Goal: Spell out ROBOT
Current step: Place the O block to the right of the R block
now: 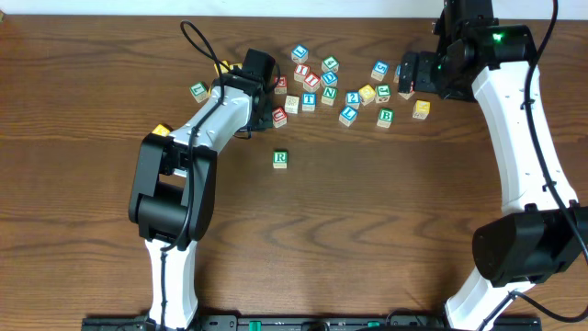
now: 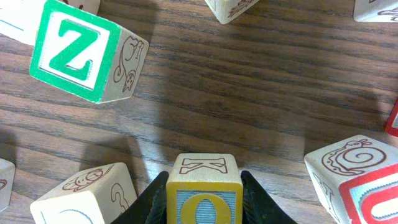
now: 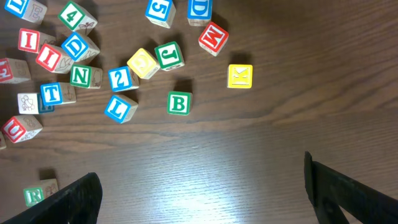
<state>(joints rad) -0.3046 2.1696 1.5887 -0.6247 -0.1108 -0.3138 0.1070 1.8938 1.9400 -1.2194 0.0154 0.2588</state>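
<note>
In the left wrist view my left gripper [image 2: 204,208] is shut on a cube with a yellow O [image 2: 204,198] on its near face and a bone-like drawing on its top, one black finger against each side. The overhead view hides that grip under the left wrist [image 1: 254,72]. The green R cube [image 1: 280,158] lies alone in front of the pile. In the pile are the green B cube [image 3: 178,102], the blue T cube [image 3: 51,93] and a yellow-topped cube [image 3: 143,62]. My right gripper [image 3: 200,168] hangs open above bare wood, right of the pile.
Several other letter cubes lie scattered at the table's back centre, among them a green Z [image 2: 74,53], a red U [image 2: 373,196], a yellow K [image 3: 239,76] and a red M [image 3: 213,37]. Another yellow cube [image 1: 161,131] shows beside the left arm.
</note>
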